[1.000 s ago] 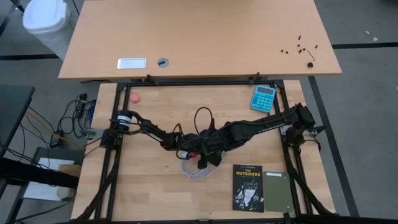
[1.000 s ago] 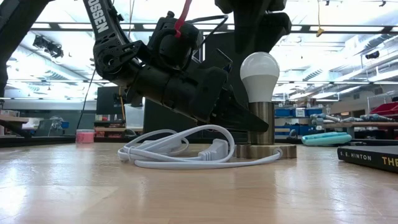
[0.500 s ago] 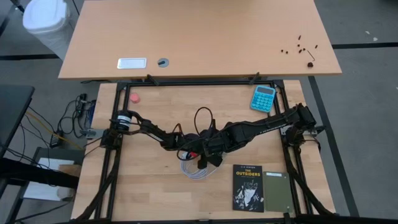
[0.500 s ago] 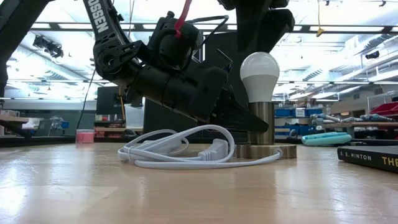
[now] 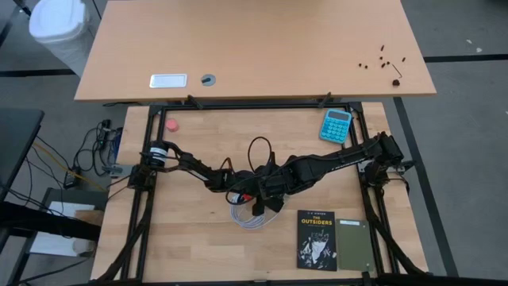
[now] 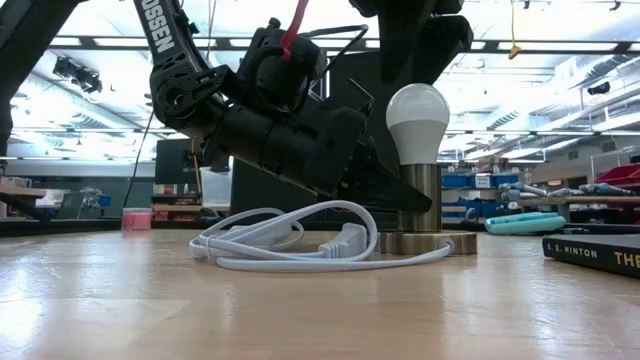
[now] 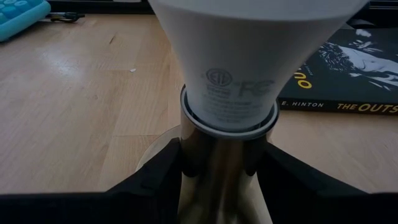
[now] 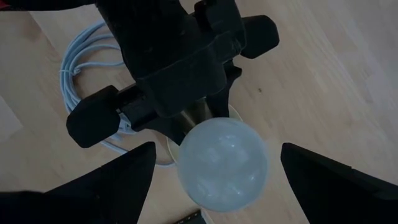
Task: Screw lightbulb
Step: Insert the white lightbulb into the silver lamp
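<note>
The lightbulb (image 6: 418,121) already stands upright in the metal socket (image 6: 421,205), its neck seated at the socket's rim, so the start of the job looks done; whether it is screwed fully home cannot be told, and I judge that some final turning, then letting go, may be left. The left claw (image 7: 224,163) is closed on the socket's shiny stem just below the bulb, holding it steady from the side; the right claw (image 8: 214,165) hangs straight above the bulb with its fingers spread wide on either side of the white dome, touching nothing, so no twist is being given at this moment.

Going left to right across the tabletop (image 5: 198,238): a small pink thing (image 5: 171,125) lies near the far left corner, well apart from the work; the coiled white cable (image 6: 300,240) with its plug lies just beside the socket's round base and under the left arm, the one thing close enough to snag or drag if the socket shifts; the black book (image 5: 317,240) lies near the front, to the right of the socket; the blue calculator (image 5: 336,125) sits far right at the back, clear of both arms. The two arms meet tightly over the socket, so there is little room between them.
</note>
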Controlling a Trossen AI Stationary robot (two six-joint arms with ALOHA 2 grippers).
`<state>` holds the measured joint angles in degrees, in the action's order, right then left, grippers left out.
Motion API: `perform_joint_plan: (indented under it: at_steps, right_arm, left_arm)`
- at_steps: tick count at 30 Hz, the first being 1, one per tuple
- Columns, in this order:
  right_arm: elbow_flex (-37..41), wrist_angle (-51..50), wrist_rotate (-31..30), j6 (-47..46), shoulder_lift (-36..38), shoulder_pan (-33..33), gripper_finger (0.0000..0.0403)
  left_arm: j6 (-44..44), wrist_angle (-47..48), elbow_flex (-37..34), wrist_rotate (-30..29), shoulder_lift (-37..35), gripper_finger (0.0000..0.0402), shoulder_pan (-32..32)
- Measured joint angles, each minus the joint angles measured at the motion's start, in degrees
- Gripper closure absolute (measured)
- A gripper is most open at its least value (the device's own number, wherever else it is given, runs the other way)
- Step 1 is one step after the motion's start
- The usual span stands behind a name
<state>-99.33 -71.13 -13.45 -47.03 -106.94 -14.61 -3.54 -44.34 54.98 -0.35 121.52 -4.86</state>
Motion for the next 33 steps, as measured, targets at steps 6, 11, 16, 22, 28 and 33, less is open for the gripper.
perform_joint_plan:
  at_steps: [6, 11, 16, 22, 28, 33]
  right_arm:
    - [0.0, 0.0, 0.0, -0.1, 0.0, -0.3, 0.0046]
    - [0.1, -1.1, -2.5, -1.8, 0.4, -1.7, 0.0046]
    - [0.1, -2.3, -6.2, -3.2, 1.5, -3.7, 0.0046]
    - [0.1, -2.4, -7.4, -3.9, 2.0, -5.2, 0.0046]
    - [0.1, -2.8, -8.2, -4.8, 1.9, -6.4, 0.0046]
    - [0.1, -3.8, -12.0, -5.2, 1.9, -7.6, 0.0046]
  left_arm:
    - [0.0, 0.0, 0.0, 0.0, 0.0, 0.0218, 0.0]
    - [0.0, 0.0, 0.0, 0.0, 0.0, 0.0218, 0.0]
    - [0.0, 0.0, 0.0, -0.1, 0.0, 0.0218, 0.0]
    - [0.0, 0.0, 0.0, -0.2, 0.0, 0.0218, 0.0]
    - [-0.1, 0.0, 0.0, -0.4, 0.0, 0.0218, 0.0]
    - [-0.1, 0.1, 0.0, -0.5, 0.0, 0.0218, 0.0]
